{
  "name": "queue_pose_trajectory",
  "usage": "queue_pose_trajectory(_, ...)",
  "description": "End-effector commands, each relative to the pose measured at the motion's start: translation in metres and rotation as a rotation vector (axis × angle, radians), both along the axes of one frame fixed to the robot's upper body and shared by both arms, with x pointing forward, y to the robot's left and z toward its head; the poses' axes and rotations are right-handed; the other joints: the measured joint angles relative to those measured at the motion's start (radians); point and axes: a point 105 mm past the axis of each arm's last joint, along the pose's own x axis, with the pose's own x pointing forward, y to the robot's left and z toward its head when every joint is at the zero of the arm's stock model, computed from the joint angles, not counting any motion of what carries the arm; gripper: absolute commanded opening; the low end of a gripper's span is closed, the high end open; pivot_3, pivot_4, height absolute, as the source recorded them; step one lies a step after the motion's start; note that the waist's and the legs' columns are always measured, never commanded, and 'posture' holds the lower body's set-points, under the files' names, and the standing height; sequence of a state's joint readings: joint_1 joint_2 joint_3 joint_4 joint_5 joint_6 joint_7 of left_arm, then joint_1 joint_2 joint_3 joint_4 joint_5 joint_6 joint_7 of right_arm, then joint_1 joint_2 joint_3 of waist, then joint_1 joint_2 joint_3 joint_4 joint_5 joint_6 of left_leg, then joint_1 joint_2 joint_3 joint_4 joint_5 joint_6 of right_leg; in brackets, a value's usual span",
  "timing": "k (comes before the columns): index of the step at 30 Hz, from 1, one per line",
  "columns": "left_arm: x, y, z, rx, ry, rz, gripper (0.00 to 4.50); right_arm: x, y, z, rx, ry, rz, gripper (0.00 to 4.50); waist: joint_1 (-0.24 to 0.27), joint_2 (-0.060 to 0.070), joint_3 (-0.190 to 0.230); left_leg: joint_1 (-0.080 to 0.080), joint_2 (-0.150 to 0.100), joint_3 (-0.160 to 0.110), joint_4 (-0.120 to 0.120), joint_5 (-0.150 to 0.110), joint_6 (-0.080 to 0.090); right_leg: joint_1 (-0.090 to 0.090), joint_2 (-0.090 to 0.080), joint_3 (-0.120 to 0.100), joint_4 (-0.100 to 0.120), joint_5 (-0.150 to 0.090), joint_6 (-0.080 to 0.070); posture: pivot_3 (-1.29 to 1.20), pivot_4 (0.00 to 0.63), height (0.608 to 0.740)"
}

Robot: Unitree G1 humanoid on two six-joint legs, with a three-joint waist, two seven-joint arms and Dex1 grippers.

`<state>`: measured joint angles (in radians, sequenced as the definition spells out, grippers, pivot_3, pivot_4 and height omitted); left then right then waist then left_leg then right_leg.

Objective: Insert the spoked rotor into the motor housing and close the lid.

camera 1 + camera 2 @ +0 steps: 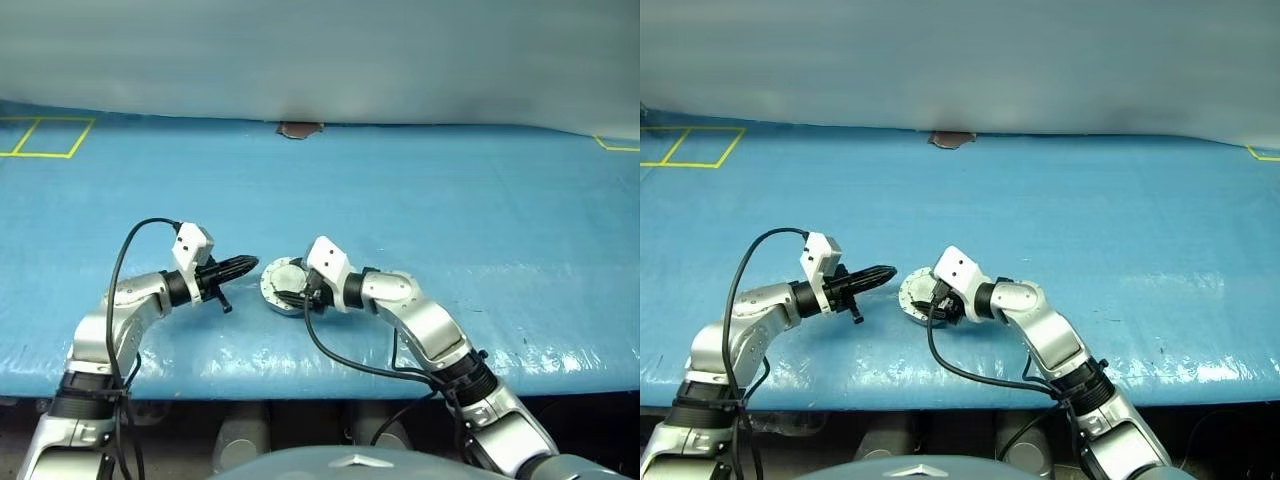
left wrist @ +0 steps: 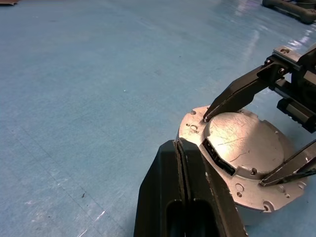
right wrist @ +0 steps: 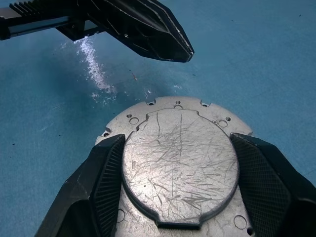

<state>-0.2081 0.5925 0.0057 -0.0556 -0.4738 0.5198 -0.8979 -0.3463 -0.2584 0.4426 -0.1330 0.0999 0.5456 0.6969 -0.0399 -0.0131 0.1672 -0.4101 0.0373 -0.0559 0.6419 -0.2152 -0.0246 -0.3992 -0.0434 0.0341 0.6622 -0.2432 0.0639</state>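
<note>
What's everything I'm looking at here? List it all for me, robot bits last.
lid: one, scratched light grey metal with a raised centre, closed over the motor housing, near the table's front edge between the two grippers
table: one, covered in blue sheeting
yellow tape lines: a few, yellow, far left corner of the table, another bit at the far right edge
small brown object: one, brown, middle of the table's far edge, too small to identify
left gripper: one, black fingers shut together, tip just beside the lid
right gripper: one, black fingers spread on either side of the lid's raised centre
</note>
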Motion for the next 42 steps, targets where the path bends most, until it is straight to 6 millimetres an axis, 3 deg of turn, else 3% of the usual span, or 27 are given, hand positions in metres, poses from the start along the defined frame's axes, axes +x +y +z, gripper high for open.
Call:
queue_pose_trajectory(1,0.002,-0.006,0.005,-0.008,0.023,-0.061,0.0,-0.005,-0.005,-0.017,-0.037,0.061,-0.016,3.04,0.001,0.0,0.0,0.0,0.0,0.0,0.0,0.0,0.0,0.0,0.0,0.0,0.0,0.0,0.0,0.0,0.15,0.74)
queue_pose_trajectory(9,-0.002,-0.011,-0.004,0.07,0.128,-0.162,0.0,-0.006,-0.005,-0.018,-0.036,0.064,-0.019,3.04,0.002,0.0,0.0,0.0,0.0,0.0,-0.003,0.0,0.0,-0.001,0.0,0.0,-0.001,0.0,0.0,0.0,0.15,0.74)
queue_pose_trajectory(27,-0.004,-0.03,-0.018,0.173,0.179,-0.316,0.0,-0.014,-0.007,-0.015,0.004,0.084,-0.016,3.04,0.012,0.0,-0.001,0.0,-0.001,0.0,-0.004,0.0,0.0,0.0,0.0,0.0,-0.002,-0.001,-0.001,0.0,0.15,0.74)
queue_pose_trajectory(31,-0.004,-0.031,-0.018,0.189,0.18,-0.341,0.0,-0.019,-0.017,-0.016,0.003,0.087,-0.04,4.36,0.019,-0.001,-0.001,0.0,-0.001,0.0,-0.005,0.0,0.0,0.0,0.0,0.0,-0.003,-0.001,-0.001,0.0,0.15,0.74)
queue_pose_trajectory(32,-0.004,-0.031,-0.018,0.192,0.181,-0.344,0.0,-0.02,-0.02,-0.016,0.006,0.089,-0.053,4.47,0.02,-0.001,-0.001,0.0,-0.001,0.0,-0.005,0.0,0.0,0.0,0.0,0.0,-0.003,-0.001,0.0,0.0,0.15,0.74)
queue_pose_trajectory(42,-0.006,-0.033,-0.021,0.202,0.183,-0.374,0.0,-0.03,-0.058,-0.011,0.01,0.088,-0.187,4.47,0.019,-0.001,-0.002,0.0,-0.001,0.0,-0.006,0.0,-0.001,0.0,-0.001,0.0,-0.003,-0.003,-0.002,0.0,0.15,0.74)
